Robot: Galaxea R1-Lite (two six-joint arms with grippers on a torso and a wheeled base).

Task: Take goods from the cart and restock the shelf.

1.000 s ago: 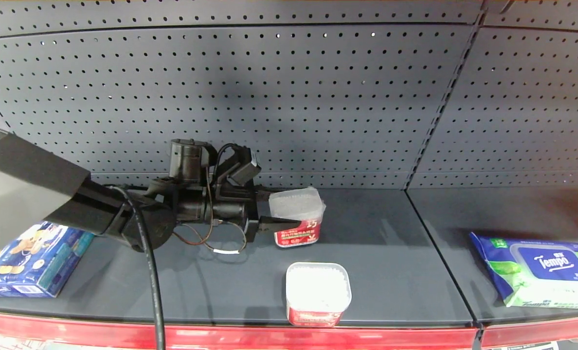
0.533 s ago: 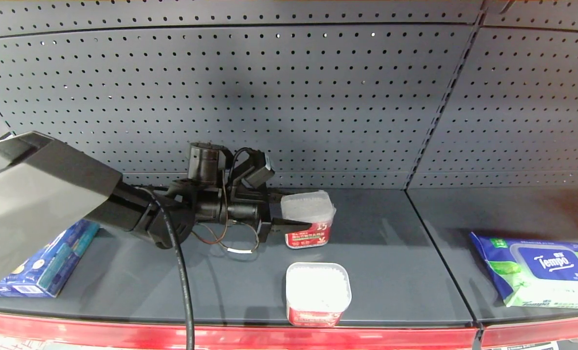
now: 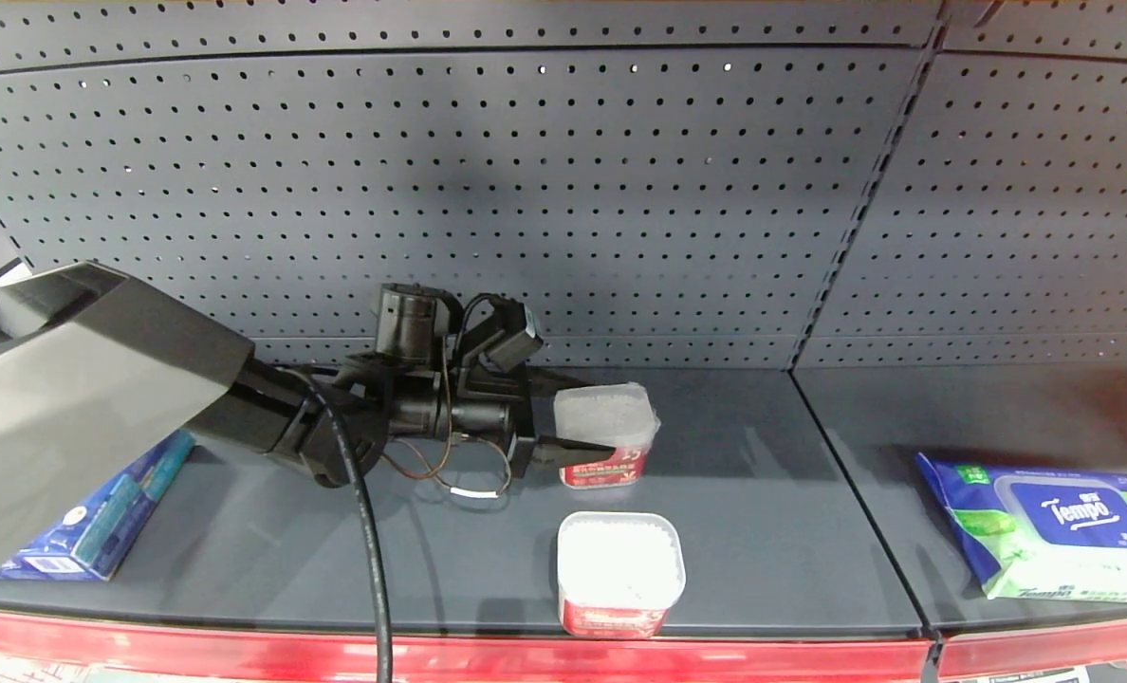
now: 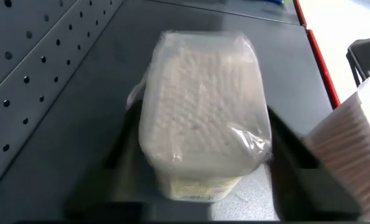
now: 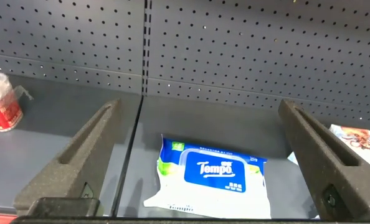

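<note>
Change: over the last sec the L gripper [image 3: 584, 417] carried the tub [image 3: 606, 432] sideways along the shelf [image 3: 763, 455], away from the blue box [image 3: 99, 531], and a bit lower. Most of the travel came early and the last half sec was only a small creep, so prob. settling. The front tub [image 3: 620, 572] and wipes [image 3: 1047, 536] didn't move, so the cam was fixed.

Jaws: the L jaws were opening around the tub, one finger each side, with the tub upright between them, lid up. The tub base looked at or just above the shelf, and I couldn't tell which. The R gripper [image 5: 197, 107] had its jaws spread wide w/ nothing between them.

Meaning for task: my read is the placing step was nearly done. The tub was in line behind the front tub, which sat on the near-finger side of the L jaws, toward the shelf lip and apart from the rear one. Release looked under way. Risk: opening while still above the shelf could tip the tub.

Views: L wrist showed the tub [image 4: 200, 115] top-on w/ wrinkled film over the lid, L gripper [image 4: 200, 158] fingers flanking it, and the front tub [image 4: 353, 149] off past one finger. Head cam gave none of the film detail. R wrist showed the wipes [image 5: 213, 177] beyond and between the R jaws, and a tub [image 5: 1, 99] far out past one finger, though I couldn't tell which tub.
</note>
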